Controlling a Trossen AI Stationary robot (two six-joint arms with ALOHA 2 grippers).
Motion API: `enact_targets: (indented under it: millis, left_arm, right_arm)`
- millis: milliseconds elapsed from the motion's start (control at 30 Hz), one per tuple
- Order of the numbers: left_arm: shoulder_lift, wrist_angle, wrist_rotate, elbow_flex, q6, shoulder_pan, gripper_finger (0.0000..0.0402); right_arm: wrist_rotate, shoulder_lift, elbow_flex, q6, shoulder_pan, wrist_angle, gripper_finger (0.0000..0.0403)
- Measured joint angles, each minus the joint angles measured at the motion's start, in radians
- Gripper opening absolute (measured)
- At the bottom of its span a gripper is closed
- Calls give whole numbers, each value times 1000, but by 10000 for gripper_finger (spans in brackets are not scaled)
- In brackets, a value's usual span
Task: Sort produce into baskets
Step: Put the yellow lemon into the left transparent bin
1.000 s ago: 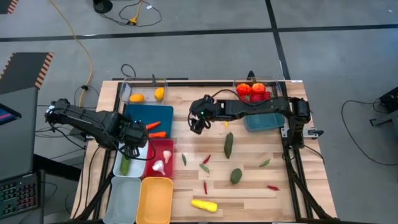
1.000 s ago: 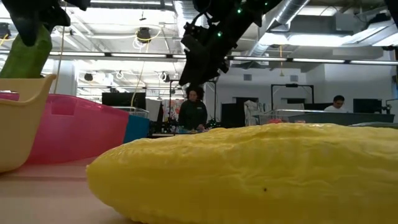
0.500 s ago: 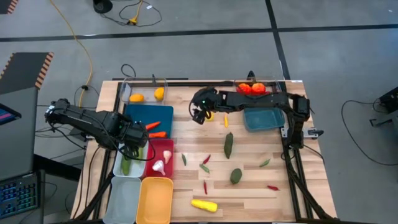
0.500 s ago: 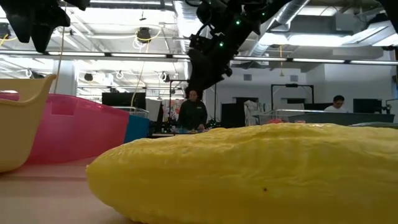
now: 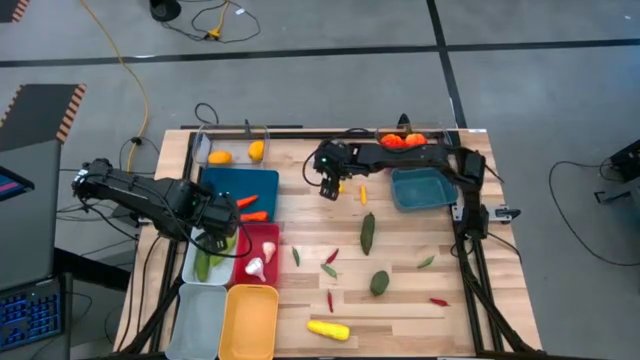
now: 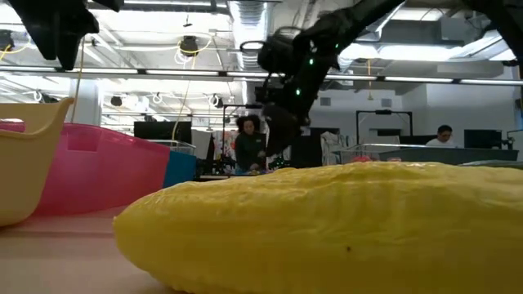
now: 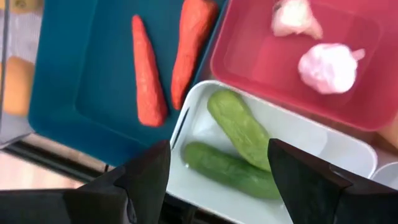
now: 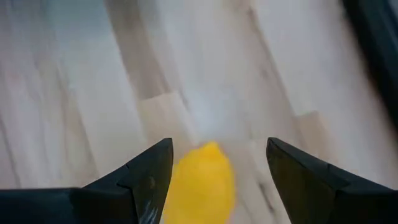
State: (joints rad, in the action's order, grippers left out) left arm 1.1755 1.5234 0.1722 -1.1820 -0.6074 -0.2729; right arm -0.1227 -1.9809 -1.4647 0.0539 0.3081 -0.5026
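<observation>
Looks like a robotics lab in an open-plan office: exposed ceiling ducts (image 6: 245, 16), strip lights, people at monitors (image 6: 155, 131) at 12 o'clock, cables (image 5: 135, 75) across the grey floor.

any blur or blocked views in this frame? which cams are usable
Low view: yellow squash sits right at the lens, fills the lower frame and hides the table; ceiling lights glare behind. Right wrist view: motion-smeared, wood grain streaked, yellow piece soft between the open right pincer. Left wrist view: sharp, two cucumbers in the white basket clear. High view: even light, fully usable.
</observation>
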Motion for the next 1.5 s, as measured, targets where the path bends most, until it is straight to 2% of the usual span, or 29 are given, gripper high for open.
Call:
enact_targets:
  millis: [233, 400, 867, 1033, 1200, 1300, 1400, 1500]
  left_arm:
    - [0, -26, 0, 0, 24, 0, 256]
    - [0, -38, 1, 0, 43, 0, 256]
    - [0, -77, 1, 0, 54, 0, 256]
    - [0, -77, 1, 0, 54, 0, 256]
    - [0, -77, 1, 0, 58, -1, 256]
    - [0, -82, 27, 0, 96, -1, 256]
    - [0, -113, 86, 0, 152, -1, 256]
    - [-15, -160, 151, 0, 215, 0, 256]
  right_arm:
    - [15, -40, 0, -1, 9, -35, 286]
    - [-35, -35, -2, -29, 9, -63, 286]
    - [-8, -38, 60, -106, 22, -101, 284]
    - [-8, -37, 94, -107, 29, -99, 268]
    - [-7, -36, 116, -109, 29, -94, 227]
    - [-6, -36, 116, -103, 27, -74, 211]
    - [-2, -35, 107, -106, 26, -53, 211]
    - [46, -34, 66, -107, 25, -40, 220]
